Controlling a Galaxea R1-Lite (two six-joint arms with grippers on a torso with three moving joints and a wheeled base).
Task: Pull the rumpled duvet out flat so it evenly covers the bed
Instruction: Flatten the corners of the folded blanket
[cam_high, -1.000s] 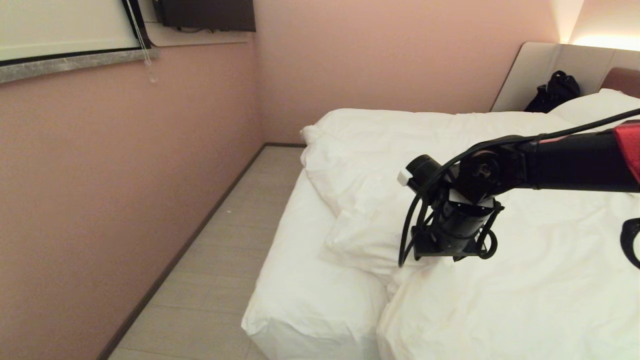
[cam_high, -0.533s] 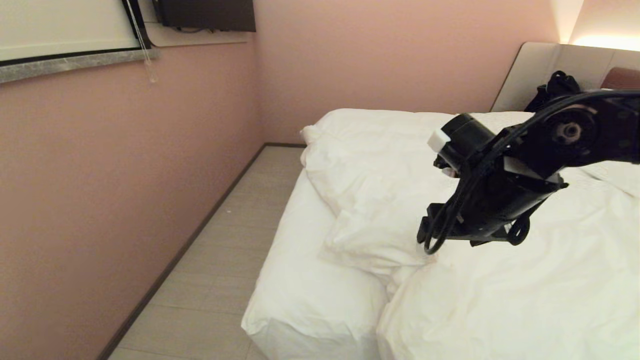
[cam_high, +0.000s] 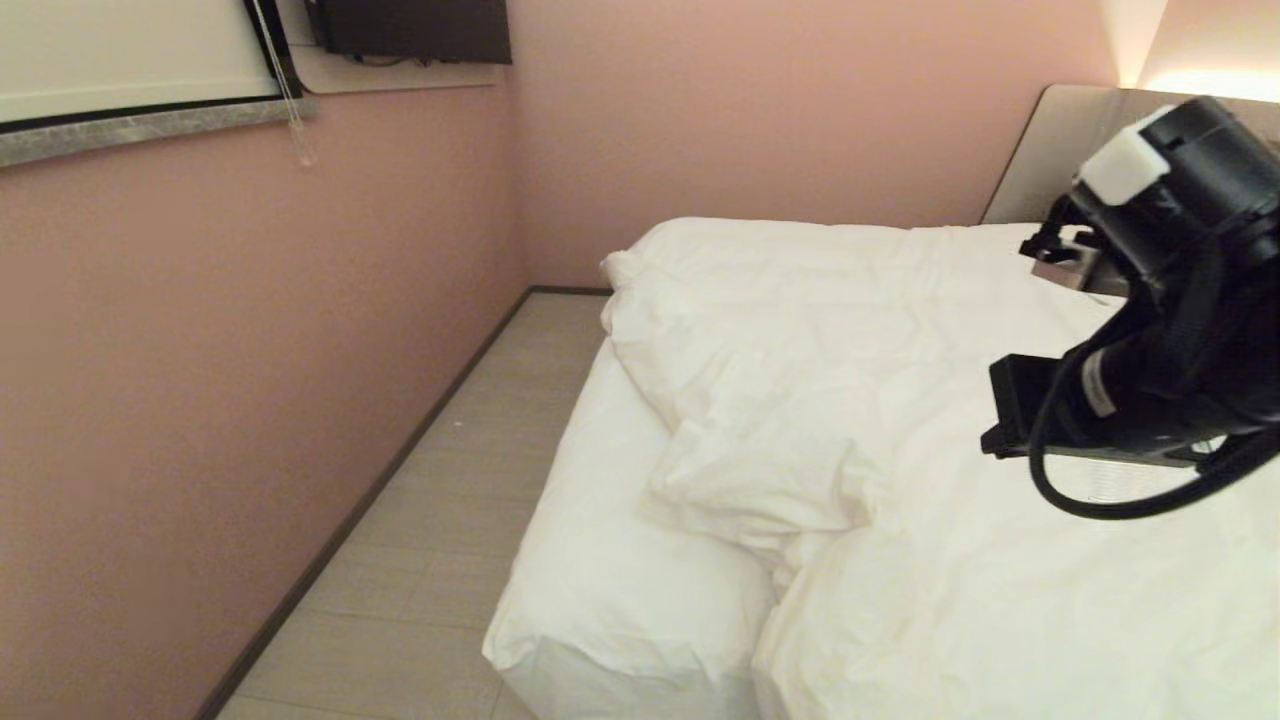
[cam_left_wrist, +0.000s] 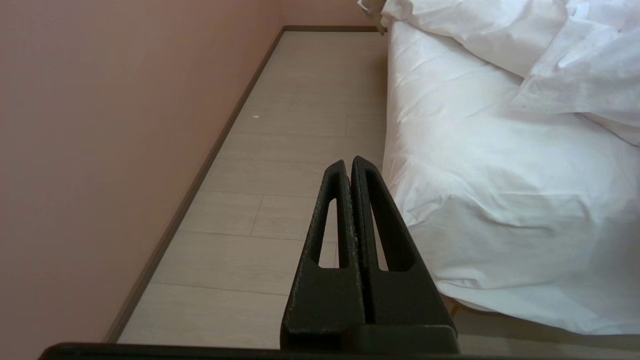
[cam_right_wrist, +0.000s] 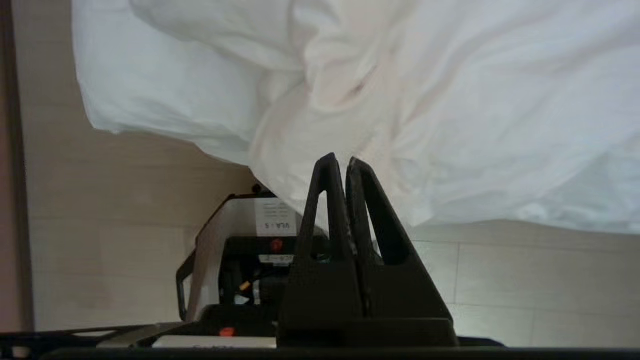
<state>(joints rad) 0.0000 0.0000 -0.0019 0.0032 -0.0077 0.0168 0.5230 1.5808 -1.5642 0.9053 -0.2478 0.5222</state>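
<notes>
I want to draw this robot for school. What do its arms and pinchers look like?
Both grippers, the left gripper and the right gripper, are matte black, with two long pointed fingers, each with a slot cut through it. The right arm is chunky and black, with a small white block on top and a black cable looping under it.

The duvet (cam_high: 900, 380) lies bunched on the bed (cam_high: 620, 600), wall to its left.

Left gripper (cam_left_wrist: 348, 165) seen with fingers pressed together, held above pale plank floor (cam_left_wrist: 280, 150), white-sheeted bed (cam_left_wrist: 500, 190) alongside, rumpled duvet (cam_left_wrist: 550, 55) piled beyond, pink wall (cam_left_wrist: 100, 125) opposite.
</notes>
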